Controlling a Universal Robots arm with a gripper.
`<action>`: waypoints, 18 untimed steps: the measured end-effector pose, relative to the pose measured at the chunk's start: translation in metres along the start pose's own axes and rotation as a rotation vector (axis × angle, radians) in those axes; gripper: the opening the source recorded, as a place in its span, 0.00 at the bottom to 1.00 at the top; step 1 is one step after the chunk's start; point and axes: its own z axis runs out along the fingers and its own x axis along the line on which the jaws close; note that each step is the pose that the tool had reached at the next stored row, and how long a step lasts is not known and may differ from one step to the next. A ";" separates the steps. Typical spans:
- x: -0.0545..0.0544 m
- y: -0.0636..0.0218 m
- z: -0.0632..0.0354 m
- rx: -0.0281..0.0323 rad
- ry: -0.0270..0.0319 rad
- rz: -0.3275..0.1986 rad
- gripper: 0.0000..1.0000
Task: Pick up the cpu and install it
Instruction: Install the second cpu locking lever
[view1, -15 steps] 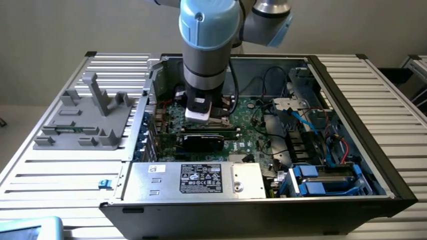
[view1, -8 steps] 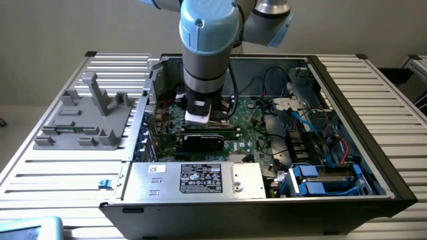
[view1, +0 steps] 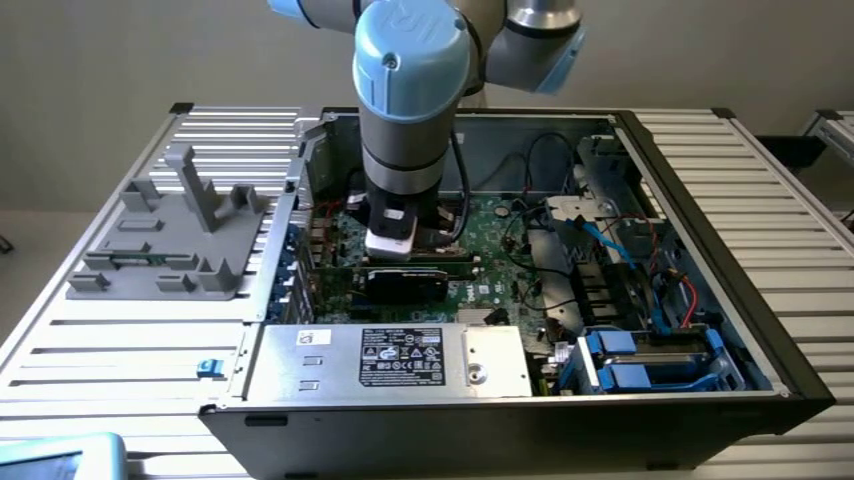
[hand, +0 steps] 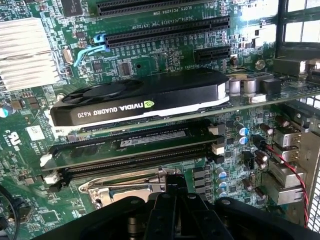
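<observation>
At the near edge of the open black computer case (view1: 747, 405), the large silver power-supply box with a black-and-white label (view1: 394, 358) lies flat, with blue drive caddies (view1: 638, 362) to the exterior view's right of it. Just beyond the box sits the green motherboard (view1: 514, 262), carrying a black graphics card marked NVIDIA Quadro K620 (hand: 145, 100) mounted crosswise, and long black memory slots (hand: 135, 150) beside it. The grey and light-blue robot arm (view1: 407, 90) descends vertically over the board's left-centre area, and its black gripper (hand: 172, 200) hangs low above the silver metal processor socket frame (hand: 120, 187), next to the memory slots. The fingers are drawn together; whether the cpu sits between them cannot be told, as the gripper body hides that spot. On the ribbed aluminium table (view1: 120, 345), to the exterior view's left of the case, stands a grey plastic fixture with upright posts (view1: 180, 235).
</observation>
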 end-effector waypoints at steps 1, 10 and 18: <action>-0.001 0.0004 0.0007 -0.0001 0.0000 0.000 0.11; -0.002 0.0010 0.0018 -0.0008 -0.0041 0.001 0.11; -0.003 -0.0015 0.0027 -0.0009 -0.0041 0.002 0.11</action>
